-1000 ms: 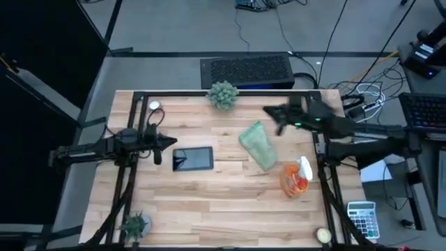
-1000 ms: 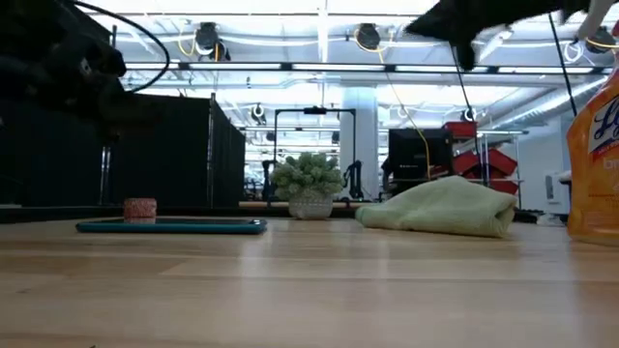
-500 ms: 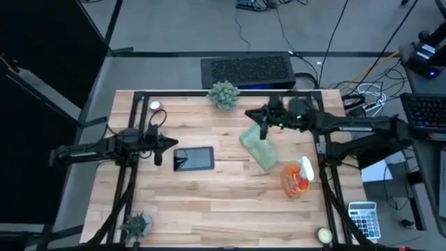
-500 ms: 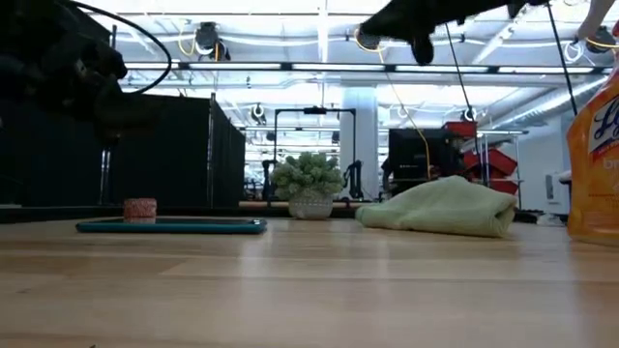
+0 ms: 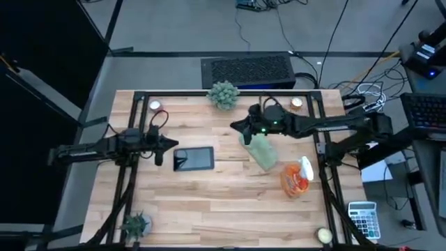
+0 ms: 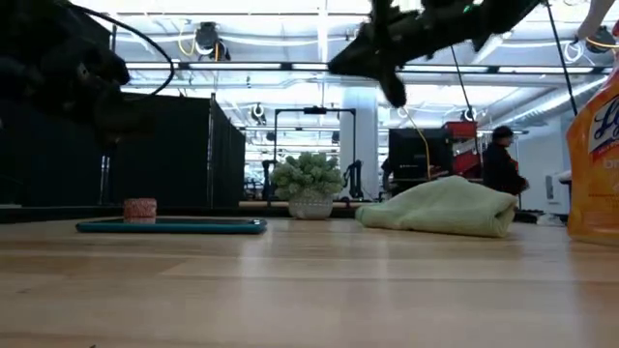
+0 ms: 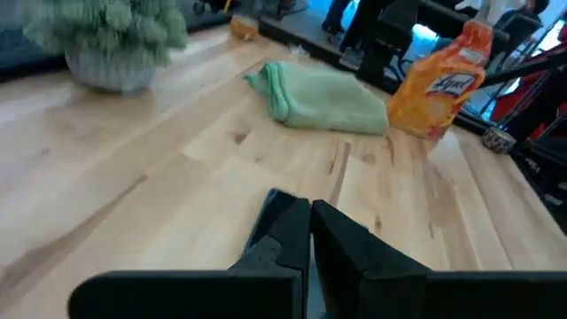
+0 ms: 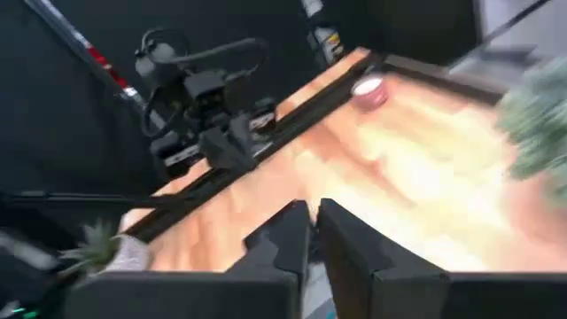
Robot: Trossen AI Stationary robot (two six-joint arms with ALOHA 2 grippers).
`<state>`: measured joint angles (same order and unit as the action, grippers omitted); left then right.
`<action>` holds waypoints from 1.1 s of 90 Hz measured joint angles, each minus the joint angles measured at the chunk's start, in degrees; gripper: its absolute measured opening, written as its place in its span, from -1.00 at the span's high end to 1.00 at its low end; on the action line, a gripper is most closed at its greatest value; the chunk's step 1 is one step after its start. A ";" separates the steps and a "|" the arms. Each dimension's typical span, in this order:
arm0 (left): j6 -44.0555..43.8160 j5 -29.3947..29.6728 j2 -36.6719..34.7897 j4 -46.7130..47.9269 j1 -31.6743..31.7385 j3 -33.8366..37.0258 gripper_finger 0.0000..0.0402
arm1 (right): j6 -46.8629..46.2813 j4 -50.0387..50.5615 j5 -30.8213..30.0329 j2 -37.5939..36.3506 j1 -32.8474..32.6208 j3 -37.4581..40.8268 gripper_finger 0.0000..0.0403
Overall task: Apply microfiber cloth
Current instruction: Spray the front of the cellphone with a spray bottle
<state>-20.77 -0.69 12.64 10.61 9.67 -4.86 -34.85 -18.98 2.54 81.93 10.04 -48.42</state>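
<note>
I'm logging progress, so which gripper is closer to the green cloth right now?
Right. The right gripper hovers above the microfiber cloth's far end; the left gripper waits across the tablet.

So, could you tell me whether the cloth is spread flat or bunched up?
Bunched up. The cloth lies in a folded, humped heap on the table, with rolled edges visible in the left wrist view.

In the high view the right gripper point(image 5: 245, 130) covers the far end of the microfiber cloth point(image 5: 263, 152); in the low view the spray bottle point(image 6: 595, 155) is cut by the picture's edge; the right wrist view is blurred; the plant point(image 8: 537, 124) there is a smear
</note>
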 joint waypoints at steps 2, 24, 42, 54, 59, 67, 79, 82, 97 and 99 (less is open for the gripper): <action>-0.20 0.00 0.66 0.09 0.00 -0.46 1.00 | -0.80 -1.31 0.73 1.12 -0.19 -0.01 0.71; -3.87 0.72 10.87 12.83 0.00 -9.47 1.00 | -8.84 2.99 2.34 13.07 -1.26 -6.26 0.15; -13.15 -1.38 19.00 19.61 -0.07 -12.39 1.00 | -13.05 12.39 4.01 21.08 -2.63 -13.37 -0.10; -17.85 -3.21 22.63 22.51 -1.24 -12.39 1.00 | -13.82 15.32 4.07 25.14 -3.94 -16.95 -0.14; -19.14 -3.30 23.68 23.21 -1.91 -12.39 1.00 | -14.01 15.39 4.38 26.62 -4.44 -17.75 -0.13; -21.09 -3.34 24.98 23.15 -3.17 -12.39 1.00 | -14.66 15.36 4.99 28.38 -5.23 -18.50 -0.12; -23.76 -3.33 27.08 23.21 -4.81 -12.08 1.00 | -16.82 15.86 5.05 31.32 -6.58 -18.53 -0.12; -24.20 -3.31 27.54 23.18 -5.10 -11.68 1.00 | -17.22 15.81 5.05 32.07 -6.94 -18.53 -0.12; -26.82 -3.21 30.02 22.78 -6.14 -9.79 1.00 | -19.00 13.13 5.00 35.21 -8.34 -18.53 -0.11; -26.79 -3.19 30.29 22.73 -6.24 -9.75 1.00 | -19.33 12.52 4.81 35.55 -8.43 -18.53 -0.11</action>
<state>-47.56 -3.88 42.94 33.34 3.43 -14.61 -54.19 -6.46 7.36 117.48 1.61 -66.96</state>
